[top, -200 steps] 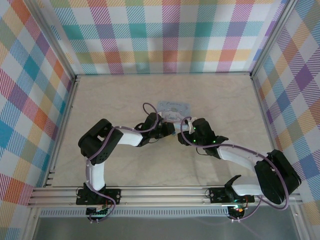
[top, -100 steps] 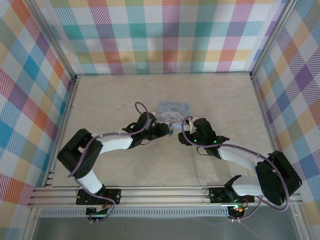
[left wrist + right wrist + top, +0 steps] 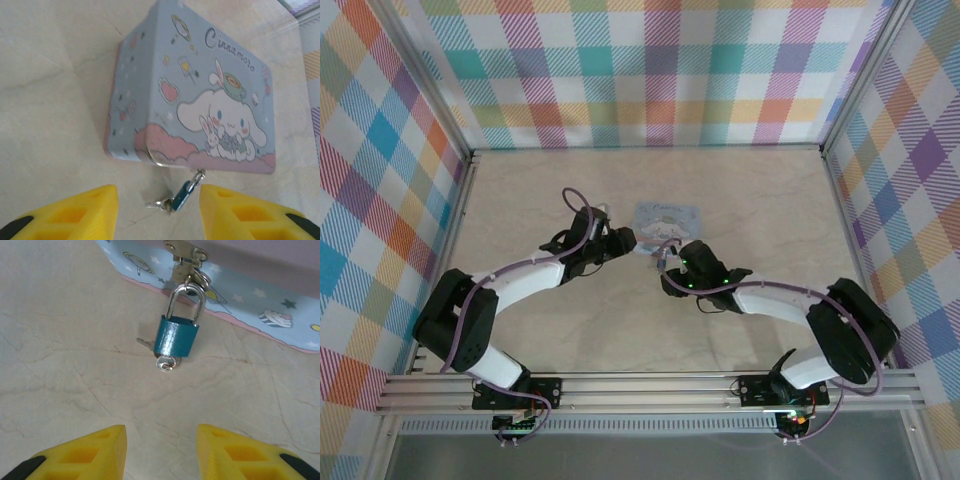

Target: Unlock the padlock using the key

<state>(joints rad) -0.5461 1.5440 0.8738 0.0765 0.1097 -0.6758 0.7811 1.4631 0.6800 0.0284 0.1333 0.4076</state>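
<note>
Pale-blue tin just behind padlock

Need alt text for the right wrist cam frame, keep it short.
A small teal metal padlock lies on the beige marbled table, its silver shackle looped through the metal clasp of a pale-blue cartoon tin, with a small silver key at its bottom end. The open, empty right gripper shows yellow fingertips at the lower edge, short of the padlock.

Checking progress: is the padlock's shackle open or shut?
Shut: both shackle legs enter the padlock body, looped through the hasp of the tin.
</note>
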